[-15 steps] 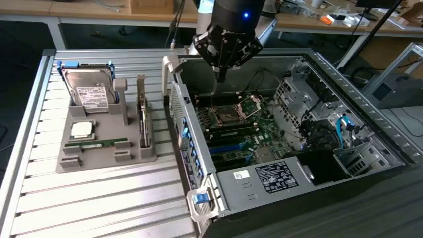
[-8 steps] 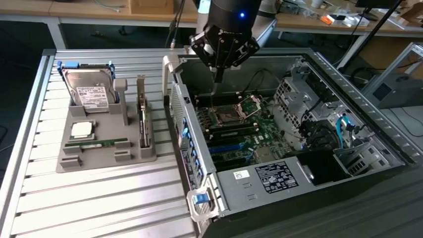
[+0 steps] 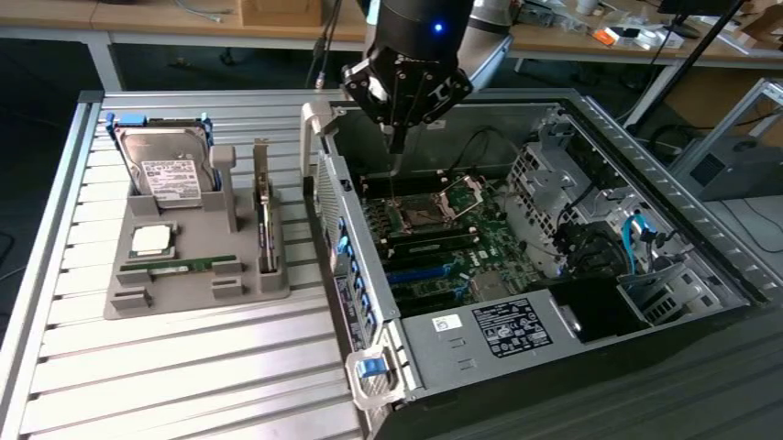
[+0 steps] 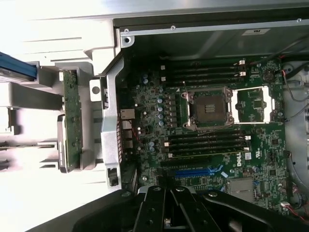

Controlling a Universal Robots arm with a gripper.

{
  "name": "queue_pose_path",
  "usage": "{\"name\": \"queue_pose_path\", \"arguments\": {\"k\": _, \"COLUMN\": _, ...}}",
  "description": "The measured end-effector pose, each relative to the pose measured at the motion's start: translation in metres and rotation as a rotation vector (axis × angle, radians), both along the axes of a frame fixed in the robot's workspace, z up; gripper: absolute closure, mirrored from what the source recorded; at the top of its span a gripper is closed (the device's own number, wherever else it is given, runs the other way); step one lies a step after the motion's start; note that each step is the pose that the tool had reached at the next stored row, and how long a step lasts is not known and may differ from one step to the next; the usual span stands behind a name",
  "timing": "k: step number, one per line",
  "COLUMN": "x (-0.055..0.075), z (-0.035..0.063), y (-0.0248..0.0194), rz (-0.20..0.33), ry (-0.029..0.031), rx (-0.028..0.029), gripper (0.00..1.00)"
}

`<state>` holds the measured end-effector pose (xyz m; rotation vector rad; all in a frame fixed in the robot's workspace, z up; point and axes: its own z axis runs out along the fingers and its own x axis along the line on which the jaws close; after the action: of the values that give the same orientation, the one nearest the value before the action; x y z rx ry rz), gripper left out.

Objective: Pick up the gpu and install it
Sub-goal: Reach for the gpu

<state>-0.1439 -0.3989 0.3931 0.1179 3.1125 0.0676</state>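
Exterior view: the gpu (image 3: 262, 220) stands on edge in a slot of a grey moulded holder (image 3: 196, 289). It is a thin, flat, rigid board with a silver metal bracket at its far end. Its long axis runs away from the camera, roughly parallel to the side wall of the open case (image 3: 367, 312). The tool (image 3: 394, 156) hangs over the motherboard (image 3: 459, 243) inside that case, fingers pressed together on nothing. The card therefore lies to the exterior view's left of it, beyond the wall. Holder and case rest on a ribbed metal counter (image 3: 183, 385).
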Motion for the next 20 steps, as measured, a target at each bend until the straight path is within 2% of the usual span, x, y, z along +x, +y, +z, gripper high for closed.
{"name": "queue_pose_path", "arguments": {"k": 20, "x": -0.02, "z": -0.0006, "y": 0.0, "rz": 0.0, "ry": 0.0, "rx": -0.0001, "gripper": 0.9}}
